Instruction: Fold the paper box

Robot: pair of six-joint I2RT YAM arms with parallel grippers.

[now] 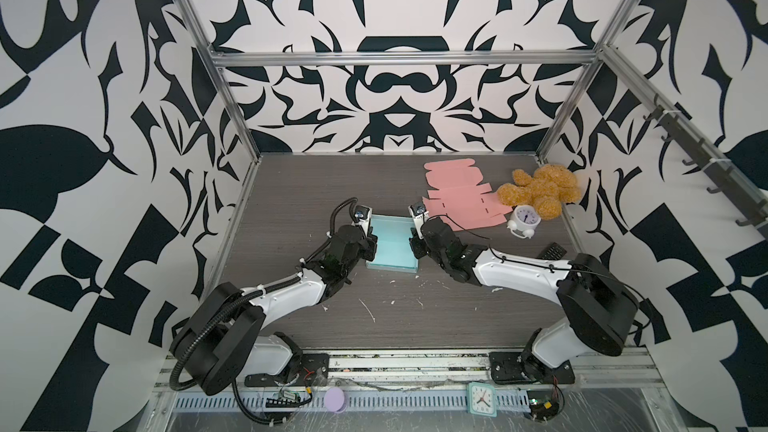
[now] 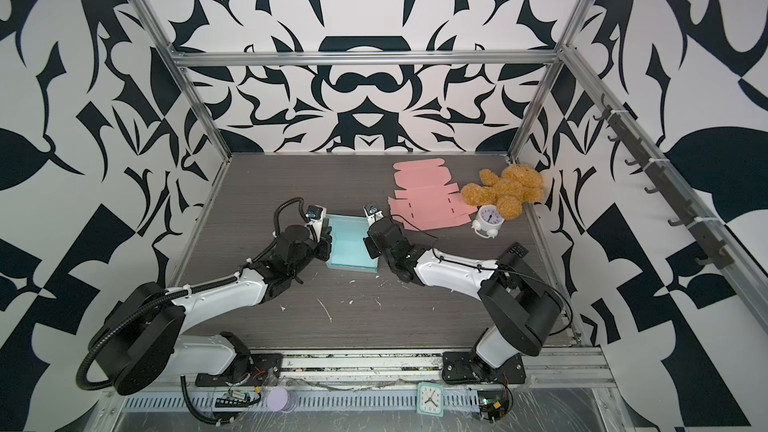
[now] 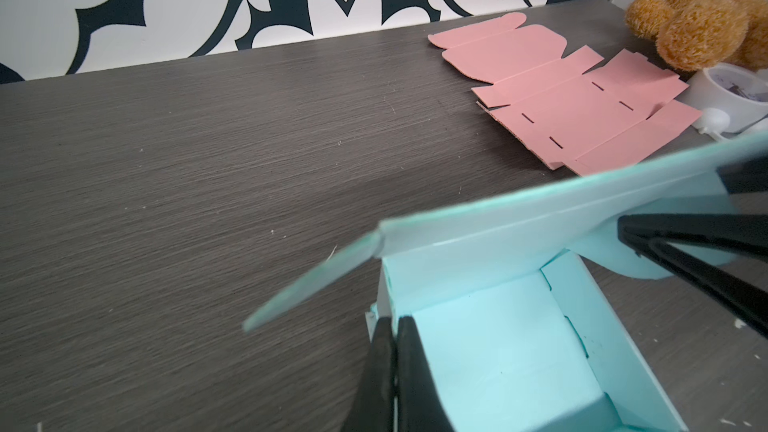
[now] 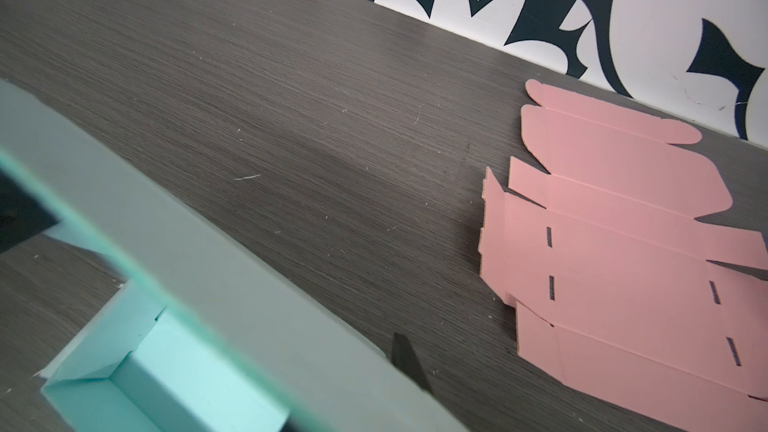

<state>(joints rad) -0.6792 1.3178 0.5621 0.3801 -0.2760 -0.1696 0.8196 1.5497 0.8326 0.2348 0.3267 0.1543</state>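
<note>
Anchor grip on the paper box [image 1: 392, 249], lid [image 3: 519, 218] not yet down

The box sits on the counter [image 1: 299, 201] directly between the two grippers, with its walls up and its lid raised. The left gripper [image 3: 395, 322] is clamped on the side wall nearest it, probably to pin the light shell so it cannot slide while the lid is worked. The right gripper [image 1: 414, 243] has a finger on either side of the lid's end flap. It stands loose and does not pinch, though its wrist view is partly blocked. A flat pink blank [image 1: 461, 197] lies beyond the right gripper, out of the way
</note>
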